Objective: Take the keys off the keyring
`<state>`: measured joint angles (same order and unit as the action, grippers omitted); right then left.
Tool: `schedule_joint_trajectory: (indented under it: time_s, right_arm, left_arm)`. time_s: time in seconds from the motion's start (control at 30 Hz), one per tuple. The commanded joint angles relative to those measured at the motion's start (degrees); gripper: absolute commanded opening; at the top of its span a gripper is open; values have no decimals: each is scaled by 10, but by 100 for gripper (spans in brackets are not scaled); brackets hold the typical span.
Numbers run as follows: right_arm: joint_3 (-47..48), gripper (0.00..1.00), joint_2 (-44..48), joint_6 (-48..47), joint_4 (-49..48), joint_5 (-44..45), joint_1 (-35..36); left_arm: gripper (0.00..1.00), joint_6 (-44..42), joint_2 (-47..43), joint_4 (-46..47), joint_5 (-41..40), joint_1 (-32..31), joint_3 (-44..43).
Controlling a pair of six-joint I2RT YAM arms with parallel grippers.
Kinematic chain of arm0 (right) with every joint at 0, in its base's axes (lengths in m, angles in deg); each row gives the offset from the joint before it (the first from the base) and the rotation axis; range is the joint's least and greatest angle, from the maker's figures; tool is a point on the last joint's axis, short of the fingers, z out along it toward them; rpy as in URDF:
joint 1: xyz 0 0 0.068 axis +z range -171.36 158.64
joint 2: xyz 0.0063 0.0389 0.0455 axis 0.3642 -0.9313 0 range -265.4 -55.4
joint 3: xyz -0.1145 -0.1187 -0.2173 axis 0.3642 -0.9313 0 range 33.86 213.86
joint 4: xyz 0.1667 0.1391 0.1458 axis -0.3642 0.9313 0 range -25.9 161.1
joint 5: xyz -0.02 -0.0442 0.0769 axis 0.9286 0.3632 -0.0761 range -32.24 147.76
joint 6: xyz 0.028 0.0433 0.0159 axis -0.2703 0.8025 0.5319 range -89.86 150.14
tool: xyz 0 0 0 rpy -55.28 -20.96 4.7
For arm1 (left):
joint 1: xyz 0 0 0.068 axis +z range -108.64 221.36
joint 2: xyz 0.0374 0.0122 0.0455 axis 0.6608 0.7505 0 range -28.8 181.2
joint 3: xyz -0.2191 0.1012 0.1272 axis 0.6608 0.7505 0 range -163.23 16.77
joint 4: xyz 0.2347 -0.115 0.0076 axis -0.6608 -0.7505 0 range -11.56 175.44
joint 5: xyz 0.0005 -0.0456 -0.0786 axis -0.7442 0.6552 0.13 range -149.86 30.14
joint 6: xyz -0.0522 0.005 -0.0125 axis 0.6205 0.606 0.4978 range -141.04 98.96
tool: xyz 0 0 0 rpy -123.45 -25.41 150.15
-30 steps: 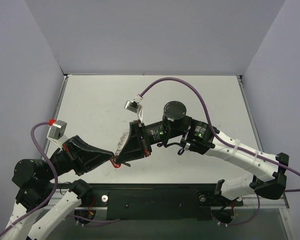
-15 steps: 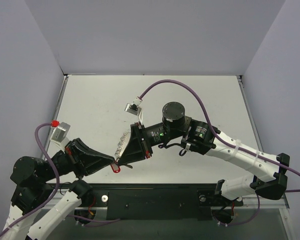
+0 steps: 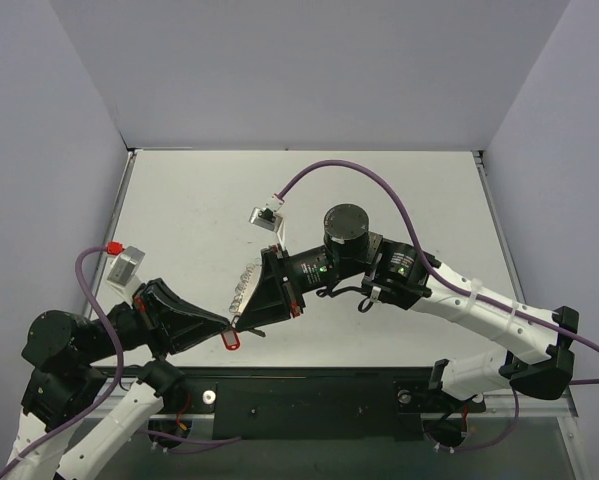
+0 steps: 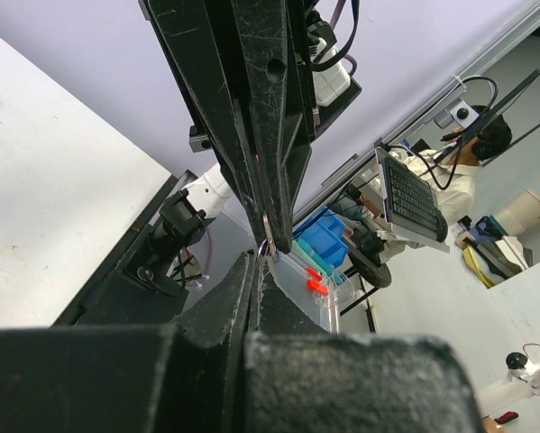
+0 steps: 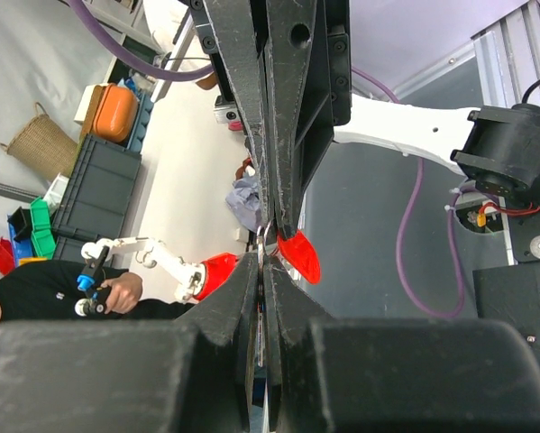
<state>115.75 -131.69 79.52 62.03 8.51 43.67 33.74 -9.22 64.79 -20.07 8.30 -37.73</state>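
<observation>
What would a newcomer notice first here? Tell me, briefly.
Two black grippers meet tip to tip near the front edge of the table: the left gripper and right gripper, both with jaws closed. Right by their tips dangles the tiny red key tag, bright against the pale top. A purple cable arcs over the right arm.

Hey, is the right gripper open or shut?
Shut. In the right wrist view the fingers of the right gripper meet at their tips, no gap, beside the red key tag. What they pinch is too small to tell.
</observation>
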Motion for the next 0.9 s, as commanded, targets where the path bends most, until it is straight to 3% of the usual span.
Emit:
schedule_joint_trajectory:
  time_s: [0.0,0.87]
  right_arm:
    - [19,0,2,-6,-29,22,2]
    - [28,0,-22,34,-37,83,-4]
  left_arm:
    - [0,-8,7,2,34,10,-23]
    - [0,-30,2,-55,101,142,-56]
